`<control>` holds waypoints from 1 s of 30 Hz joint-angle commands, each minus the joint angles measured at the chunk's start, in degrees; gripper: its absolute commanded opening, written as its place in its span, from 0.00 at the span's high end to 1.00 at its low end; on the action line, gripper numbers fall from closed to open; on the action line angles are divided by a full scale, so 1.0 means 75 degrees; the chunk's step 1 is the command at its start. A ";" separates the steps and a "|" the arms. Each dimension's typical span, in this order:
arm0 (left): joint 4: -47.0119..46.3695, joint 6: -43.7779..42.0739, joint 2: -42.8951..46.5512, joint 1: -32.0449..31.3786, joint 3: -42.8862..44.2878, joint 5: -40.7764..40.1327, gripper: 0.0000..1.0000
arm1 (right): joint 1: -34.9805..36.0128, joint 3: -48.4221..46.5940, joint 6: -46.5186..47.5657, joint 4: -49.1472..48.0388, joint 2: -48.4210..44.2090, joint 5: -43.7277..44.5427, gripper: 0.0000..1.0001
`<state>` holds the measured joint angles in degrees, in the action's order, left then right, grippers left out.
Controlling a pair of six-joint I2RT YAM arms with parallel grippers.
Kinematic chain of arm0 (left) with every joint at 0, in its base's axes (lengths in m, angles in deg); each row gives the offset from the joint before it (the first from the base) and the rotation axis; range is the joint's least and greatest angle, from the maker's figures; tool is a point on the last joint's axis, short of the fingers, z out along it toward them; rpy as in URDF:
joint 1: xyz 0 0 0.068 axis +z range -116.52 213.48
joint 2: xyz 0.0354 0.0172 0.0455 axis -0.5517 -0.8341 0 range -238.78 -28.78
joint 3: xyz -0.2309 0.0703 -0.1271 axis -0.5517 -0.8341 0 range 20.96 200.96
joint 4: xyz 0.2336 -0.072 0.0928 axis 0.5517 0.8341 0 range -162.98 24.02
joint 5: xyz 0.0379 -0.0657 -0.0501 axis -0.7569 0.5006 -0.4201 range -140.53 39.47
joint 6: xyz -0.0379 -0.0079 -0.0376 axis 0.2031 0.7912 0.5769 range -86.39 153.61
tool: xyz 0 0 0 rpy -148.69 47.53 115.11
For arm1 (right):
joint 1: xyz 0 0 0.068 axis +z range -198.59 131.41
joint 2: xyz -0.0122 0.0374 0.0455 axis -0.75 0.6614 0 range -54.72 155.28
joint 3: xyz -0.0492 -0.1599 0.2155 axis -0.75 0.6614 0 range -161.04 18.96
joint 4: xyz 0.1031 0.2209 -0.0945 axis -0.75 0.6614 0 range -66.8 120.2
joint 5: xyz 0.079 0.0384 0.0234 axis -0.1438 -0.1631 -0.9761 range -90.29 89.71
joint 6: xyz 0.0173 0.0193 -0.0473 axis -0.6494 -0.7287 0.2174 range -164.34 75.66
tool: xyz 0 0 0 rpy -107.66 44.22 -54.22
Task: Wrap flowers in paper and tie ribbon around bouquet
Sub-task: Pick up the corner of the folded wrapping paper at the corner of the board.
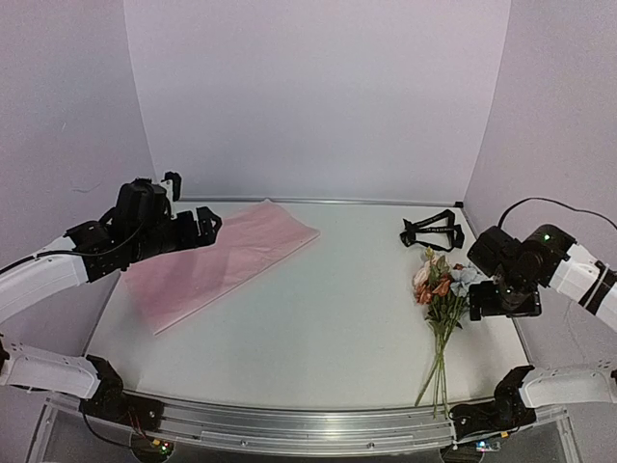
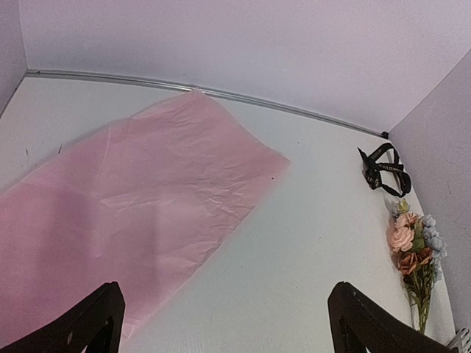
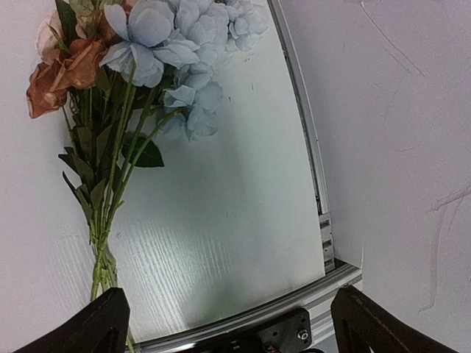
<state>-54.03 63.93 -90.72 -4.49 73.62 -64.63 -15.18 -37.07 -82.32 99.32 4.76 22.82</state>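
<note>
the table [image 1: 328,318] is a flat white surface with a faint linear grain, seen best from the right wrist. plain pale lilac walls [image 1: 318,96] close it in at the back and on both sides. a thin metal strip [image 2: 294,110] runs along the foot of the back wall, and an aluminium rail [image 1: 318,424] borders the near edge. the paper [image 1: 217,256], an unfolded pink sheet with light creases, lies flat on the left rear part of the table, set diagonally, with 1 corner reaching the back strip. the ribbon [image 1: 431,231] sits in loose black loops near the far right corner. the flowers [image 1: 442,289] lie close to the right edge just in front of it, not touching it, heads toward the back wall and green stems stretching to the near rail. paper and flowers are well apart, with bare table between them. the left gripper [image 2: 224,327] hangs above the left part of the paper, its jaws spread wide with nothing in them. the right gripper [image 3: 234,323] hovers just to the right of the flowers, over bare table beside the right wall, its jaws also spread wide and holding nothing.
</note>
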 commanded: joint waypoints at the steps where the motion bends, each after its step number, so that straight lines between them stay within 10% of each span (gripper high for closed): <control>1: 0.0550 0.0245 0.0066 -0.0011 0.0028 -0.0364 0.00 | -0.0013 -0.0181 -0.0274 0.0412 0.0218 -0.0300 0.02; 10: 0.0504 0.0883 -0.0358 0.0636 -0.0565 -0.1154 0.00 | -0.0013 -0.0382 -0.0025 0.0374 0.0492 -0.0943 0.02; 30: -0.0340 0.2988 -0.0488 0.4589 -0.2876 0.0670 0.00 | -0.0013 -0.0149 0.0167 -0.1337 0.1680 -0.3567 0.02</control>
<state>-52.25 81.73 -96.60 27.75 54.63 -63.23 -15.18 -38.37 -80.85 92.06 16.30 0.20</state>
